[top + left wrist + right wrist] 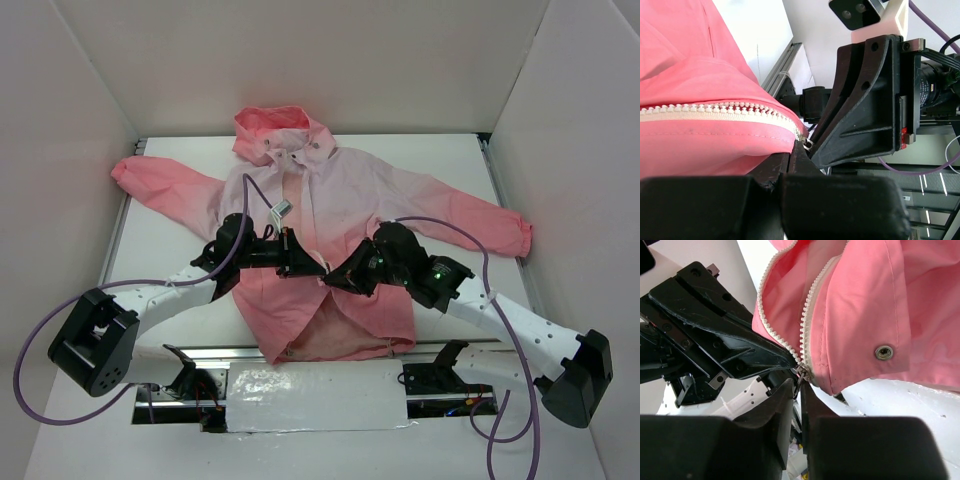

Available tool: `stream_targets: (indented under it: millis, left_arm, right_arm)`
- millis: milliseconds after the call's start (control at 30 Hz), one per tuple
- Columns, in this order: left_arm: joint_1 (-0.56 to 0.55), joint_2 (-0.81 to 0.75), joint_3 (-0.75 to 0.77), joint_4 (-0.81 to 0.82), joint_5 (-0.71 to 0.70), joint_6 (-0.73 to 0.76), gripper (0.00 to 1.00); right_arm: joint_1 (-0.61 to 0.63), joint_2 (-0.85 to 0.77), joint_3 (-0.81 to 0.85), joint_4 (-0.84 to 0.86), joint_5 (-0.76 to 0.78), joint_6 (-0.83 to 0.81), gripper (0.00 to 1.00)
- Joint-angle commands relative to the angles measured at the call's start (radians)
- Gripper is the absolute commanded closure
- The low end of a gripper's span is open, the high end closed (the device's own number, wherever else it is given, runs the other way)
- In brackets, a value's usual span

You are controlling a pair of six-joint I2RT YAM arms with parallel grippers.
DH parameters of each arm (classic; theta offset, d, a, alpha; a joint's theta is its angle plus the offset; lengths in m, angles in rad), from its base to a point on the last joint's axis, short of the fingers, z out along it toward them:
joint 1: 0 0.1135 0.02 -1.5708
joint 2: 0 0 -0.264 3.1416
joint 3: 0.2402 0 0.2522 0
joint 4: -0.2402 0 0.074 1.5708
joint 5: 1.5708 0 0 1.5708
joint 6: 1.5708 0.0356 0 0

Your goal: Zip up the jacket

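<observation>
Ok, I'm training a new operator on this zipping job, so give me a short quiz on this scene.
1. Which part of the jacket lies nearest the arm bases? A hood, B hem, C cuffs.
2. Fill in: the zipper pull sits between the jaws of the ___ gripper.
3. True or false: above the pull, the zipper teeth stand apart.
Key: 1 B; 2 right gripper; 3 true.

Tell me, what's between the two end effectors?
A zipper pull on the jacket hangs between the left end effector and right end effector, seen in right wrist view.
</observation>
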Motion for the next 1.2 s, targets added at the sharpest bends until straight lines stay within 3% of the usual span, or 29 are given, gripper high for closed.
stream_targets:
  millis: [0, 133, 800, 1167]
  left_arm:
    - [-0.005, -0.028, 0.011, 0.061, 0.017, 0.013, 1.0]
    - [-0.005, -0.035, 0.011, 0.055, 0.015, 0.017, 1.0]
    - [-0.045, -0.064, 0.04, -0.111, -0.02, 0.095, 1.0]
    - [-0.056, -0.133, -0.08, 0.111, -0.041, -0.039, 1.0]
  right_arm:
    - [0.007, -0.027, -0.017, 0.038, 0.024, 0.006, 0.85]
    - [0.005, -0.025, -0.022, 0.041, 0.024, 0.006, 1.0]
    - [-0.055, -0.05, -0.011, 0.222, 0.027, -0.079, 1.0]
    - [-0.127, 0.039, -0.031, 0.152, -0.1, -0.077, 1.0]
